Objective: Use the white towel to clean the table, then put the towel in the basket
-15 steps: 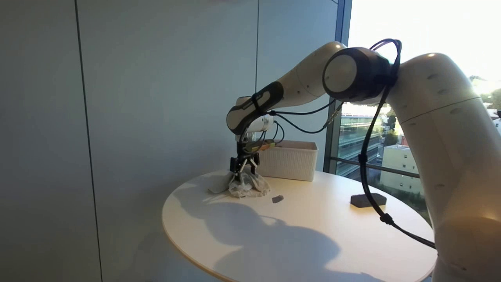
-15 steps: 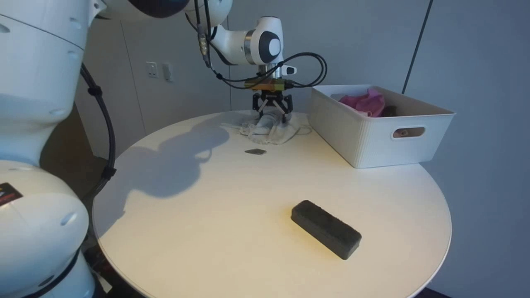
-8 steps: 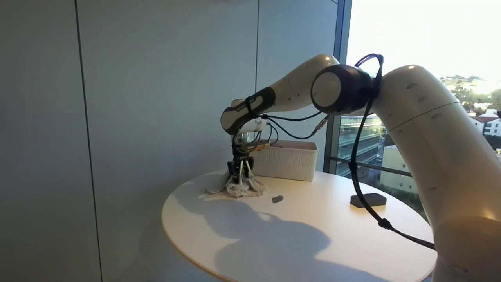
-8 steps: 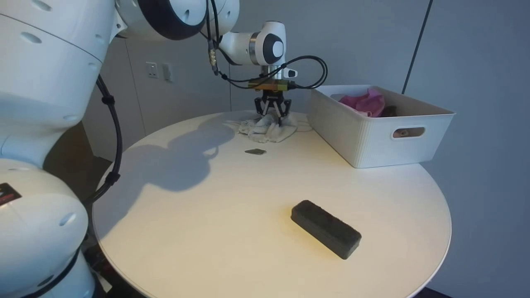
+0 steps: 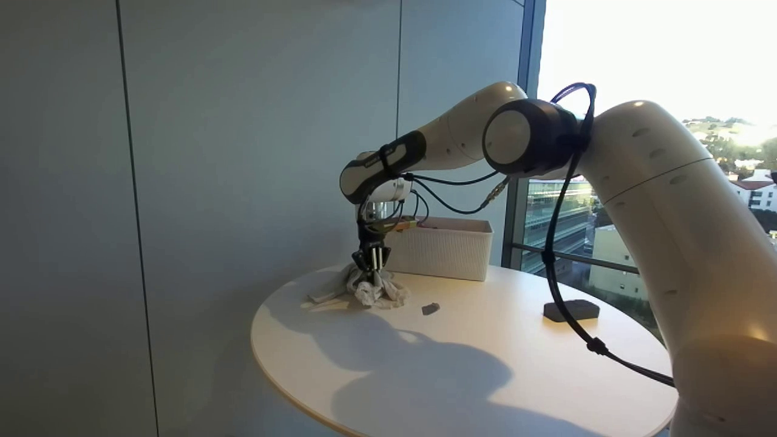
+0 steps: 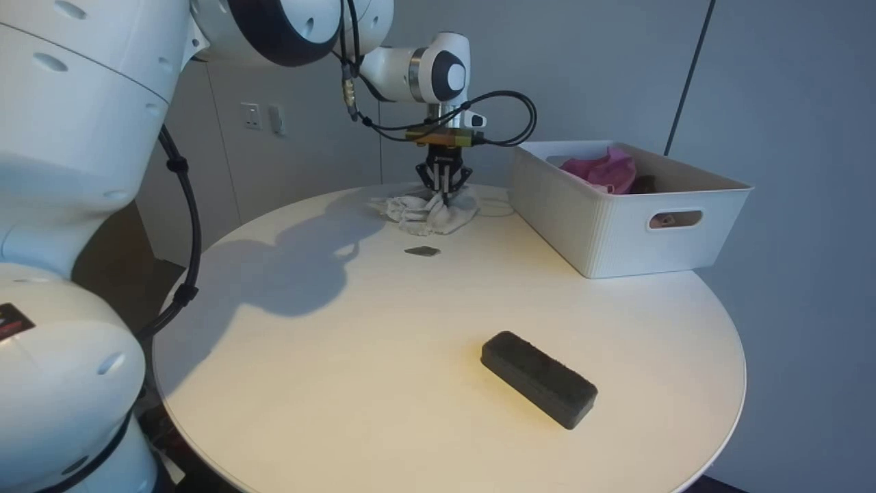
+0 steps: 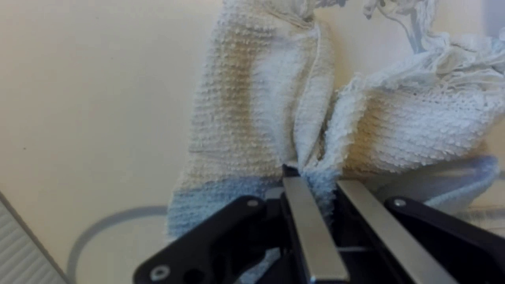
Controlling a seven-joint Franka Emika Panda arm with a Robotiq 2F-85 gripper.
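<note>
The white towel (image 7: 236, 102) lies crumpled on the round white table (image 6: 369, 383), close to its far edge. My gripper (image 7: 315, 179) points down and is shut on the towel, with a fold pinched between its fingers (image 7: 311, 225). In both exterior views the towel (image 5: 385, 294) bunches around the fingertips, and its outer parts rest on the tabletop. Parts of the fingertips are hidden in the cloth. Beside the towel (image 6: 428, 218) stands the white ribbed basket (image 6: 664, 250), whose wall (image 7: 23, 256) shows in a corner of the wrist view.
A small dark grey piece (image 6: 422, 250) lies on the table just in front of the towel. Nearer the camera is a black block (image 6: 540, 380), also visible in an exterior view (image 5: 570, 311). Inside the basket is a pink cloth (image 6: 609, 170). A wall (image 6: 588, 82) rises behind the table.
The gripper was spread wide over the towel a second ago; it came down and its fingers closed, gathering the cloth. The towel has bunched up and shifted slightly. The upper arm has dropped.
</note>
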